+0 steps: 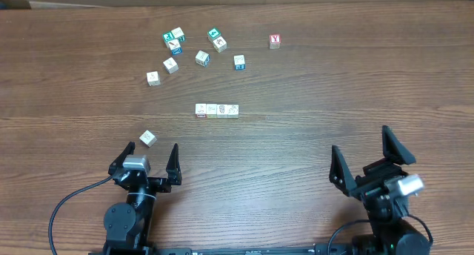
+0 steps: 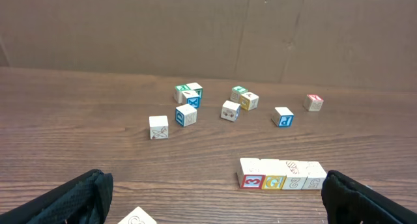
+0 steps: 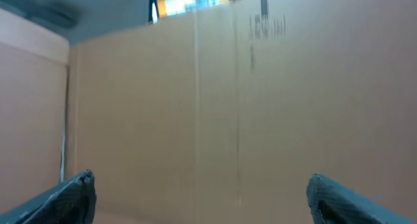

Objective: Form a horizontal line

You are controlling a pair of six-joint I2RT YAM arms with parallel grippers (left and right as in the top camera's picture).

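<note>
A horizontal line [image 1: 217, 110] of several pale wooden cubes, touching side to side, lies at the table's middle; it also shows in the left wrist view [image 2: 283, 174] with faces 3, G, 2 and 5. A loose pale cube [image 1: 148, 138] lies just ahead of my left gripper [image 1: 146, 156], and its top shows in the left wrist view [image 2: 138, 217]. My left gripper [image 2: 215, 201] is open and empty. My right gripper [image 1: 372, 153] is open and empty at the near right; its view [image 3: 199, 198] shows a cardboard wall and part of the room above it.
Several loose cubes, some teal- or blue-faced [image 1: 174, 41], are scattered at the back [image 2: 186, 114]. A cube with a red Y [image 1: 275, 41] lies back right. A cardboard wall [image 2: 208, 28] stands behind the table.
</note>
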